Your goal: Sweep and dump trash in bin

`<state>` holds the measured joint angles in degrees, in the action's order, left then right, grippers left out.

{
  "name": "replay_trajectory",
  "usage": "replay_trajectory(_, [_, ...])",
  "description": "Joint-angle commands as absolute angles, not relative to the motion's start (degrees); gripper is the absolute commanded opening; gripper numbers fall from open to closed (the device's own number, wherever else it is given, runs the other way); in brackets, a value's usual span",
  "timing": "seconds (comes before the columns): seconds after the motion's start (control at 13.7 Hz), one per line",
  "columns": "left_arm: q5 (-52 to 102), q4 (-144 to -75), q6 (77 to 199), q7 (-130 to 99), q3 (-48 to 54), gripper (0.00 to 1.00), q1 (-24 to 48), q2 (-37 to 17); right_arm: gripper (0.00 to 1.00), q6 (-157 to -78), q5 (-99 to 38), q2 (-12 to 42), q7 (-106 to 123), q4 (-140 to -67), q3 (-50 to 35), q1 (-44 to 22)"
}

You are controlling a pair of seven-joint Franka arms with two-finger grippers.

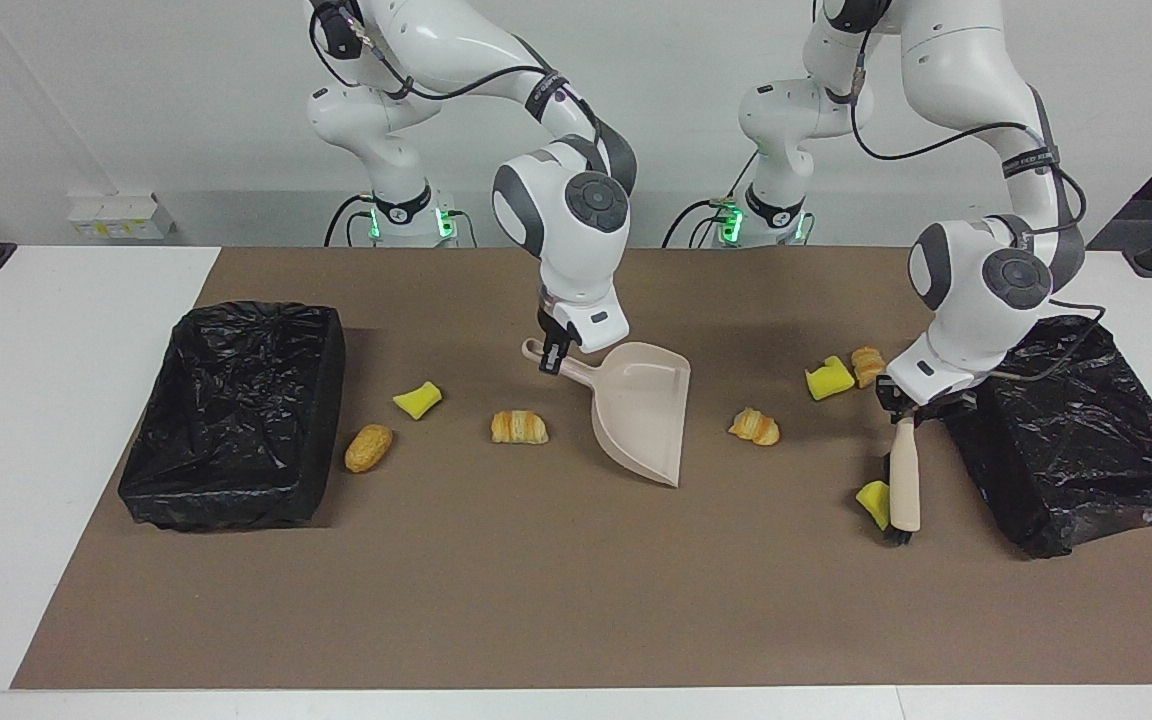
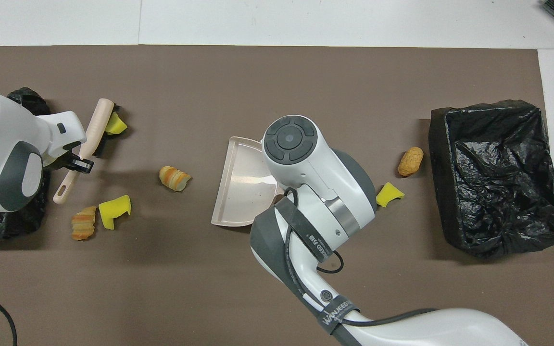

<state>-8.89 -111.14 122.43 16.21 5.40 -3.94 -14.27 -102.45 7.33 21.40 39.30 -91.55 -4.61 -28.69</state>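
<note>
At mid-table, right gripper (image 1: 553,357) clamped on the handle of the beige dustpan (image 1: 642,408); pan held roughly level, its open mouth turned toward the left arm's end of the table. Just beside this gripper, toward the right arm's end, a croissant bit (image 1: 519,427) lies on the brown mat (image 1: 496,590); further that way a yellow sponge chunk (image 1: 417,399) and a bread piece (image 1: 368,447), the bread close to the black-lined bin (image 1: 233,415) at that end. None of these three touches the pan.

Left gripper (image 1: 906,408) closed on the handle of the brush (image 1: 903,487), low over the mat and just beside the second black-lined bin (image 1: 1076,435) at the left arm's end. Brush slants from the grip, bristle end down at the mat. One yellow sponge chunk (image 1: 874,503) sits right against the bristles, on the side facing the dustpan. Beside this gripper and nearer the robots: another yellow chunk (image 1: 829,379) touching a croissant bit (image 1: 868,365). Between the two grippers, a further croissant bit (image 1: 755,426) lies alone, near the dustpan's mouth but apart from it.

Seven trash pieces counted, all on the mat; none in the pan. Overhead view shows the bin at the right arm's end (image 2: 496,175) holding only its crumpled liner
</note>
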Motion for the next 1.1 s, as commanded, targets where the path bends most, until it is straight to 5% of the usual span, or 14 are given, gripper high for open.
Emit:
replay_trajectory(0.0, [-7.0,-113.5,122.0,14.5,5.7,0.00,-0.5,-12.7,0.00,-104.0,9.0,19.5,40.9,-95.0,-5.1,-25.6])
replay_trajectory(0.44, [1.6,-122.5,121.7,5.6,5.7,0.00,11.8,-7.0,0.00,-104.7,8.3,19.2,46.1,-96.9,-5.1,-22.7])
replay_trajectory(1.02, [12.2,-120.6,120.7,-9.0,5.9,0.00,28.4,-5.7,0.00,-110.5,7.1,18.8,46.2,-100.0,-5.1,-22.7])
